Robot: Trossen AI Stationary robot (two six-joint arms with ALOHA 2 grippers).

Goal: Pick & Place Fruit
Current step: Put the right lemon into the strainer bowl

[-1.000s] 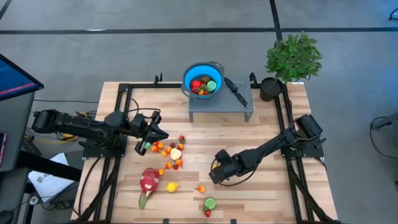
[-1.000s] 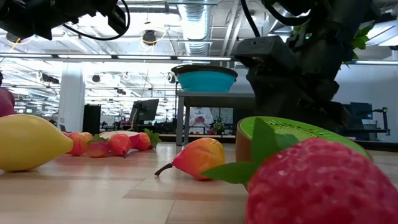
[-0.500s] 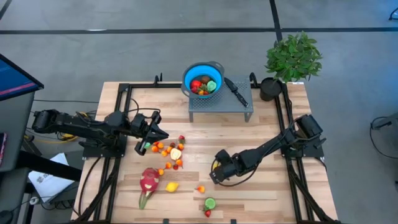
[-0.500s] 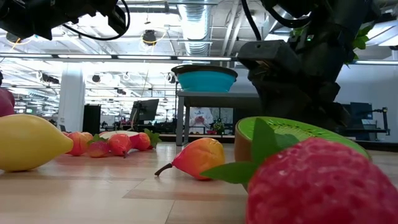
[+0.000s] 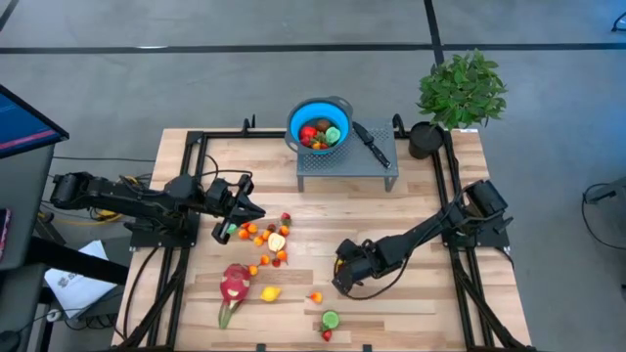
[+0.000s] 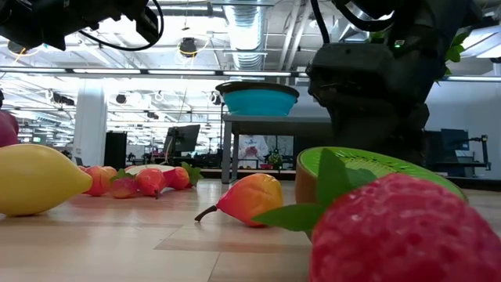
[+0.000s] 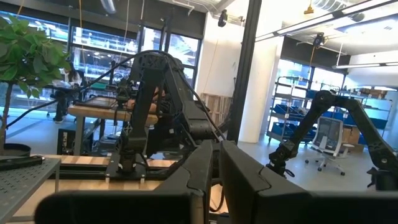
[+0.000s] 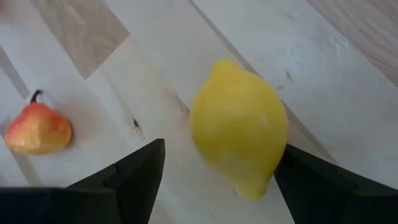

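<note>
A yellow lemon (image 8: 239, 127) lies on the wooden table between the open fingers of my right gripper (image 8: 217, 180), which points steeply down at it near the table's middle (image 5: 342, 272). A small orange-red pear (image 8: 37, 129) lies close by. More small fruits (image 5: 266, 240) sit in a cluster below my left gripper (image 5: 254, 210), which hangs shut above the table at the left. A pink dragon fruit (image 5: 233, 286), a second lemon (image 5: 271, 293), a kiwi half (image 5: 331, 319) and a strawberry (image 5: 327, 335) lie toward the near edge. My right gripper comes at the lemon from above, with one finger on each side of it. One finger (image 8: 317, 180) stands right at the lemon's side (image 8: 280, 149); I cannot tell whether it touches. The lemon rests on the table.
A blue colander (image 5: 319, 124) with fruit stands on a grey perforated stand (image 5: 347, 168) at the far edge, beside a black-handled knife (image 5: 372, 144). A potted plant (image 5: 460, 90) stands at the far right corner. Bare wood lies at the table's right.
My right gripper has rolled about its own pointing line while staying over the lemon. My left arm has kept still.
</note>
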